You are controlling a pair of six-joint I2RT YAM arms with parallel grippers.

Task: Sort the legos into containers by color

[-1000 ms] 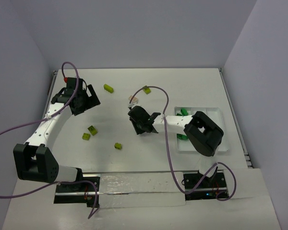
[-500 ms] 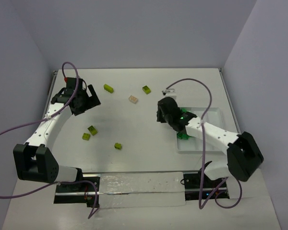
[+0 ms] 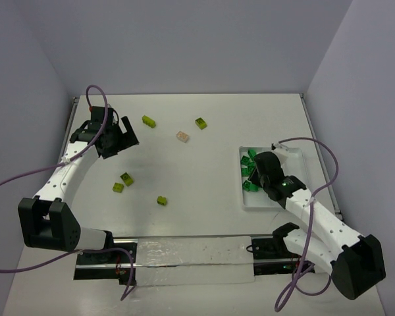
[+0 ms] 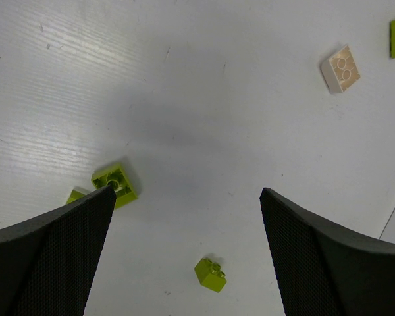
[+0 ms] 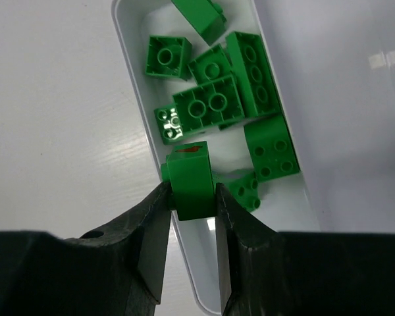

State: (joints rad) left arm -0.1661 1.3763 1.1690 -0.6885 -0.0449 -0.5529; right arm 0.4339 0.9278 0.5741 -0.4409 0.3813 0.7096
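The right gripper (image 5: pixel 191 197) is closed on a dark green brick (image 5: pixel 189 176), its two fingers pressed against the brick's flat opposite sides. The brick sits upright between them, with a small red mark on its upper face. It hangs over the outer wall of the white tray (image 5: pixel 133 108), at the compartment (image 5: pixel 284 125) nearest the table's middle. A pile of dark green bricks (image 5: pixel 217 99) already lies there, some studs-up and some tipped over. How high the held brick is above them I cannot tell.

The brick looks like rigid, very light plastic with smooth walls. The flat sides are the sound place to pinch it, low and square. A grip on a corner or across the studs would probably let it twist or pop out. Dropping it should do no harm, though it may bounce or land on the divider.

The left gripper (image 4: pixel 185 192) hovers over the table (image 4: pixel 184 99) with its fingers spread wide and nothing between them. Below it lie loose yellow-green bricks (image 4: pixel 115 185), one at its left fingertip and another nearer the camera. The peach brick (image 4: pixel 340 68) lies further off. All of them are well apart from the tray.
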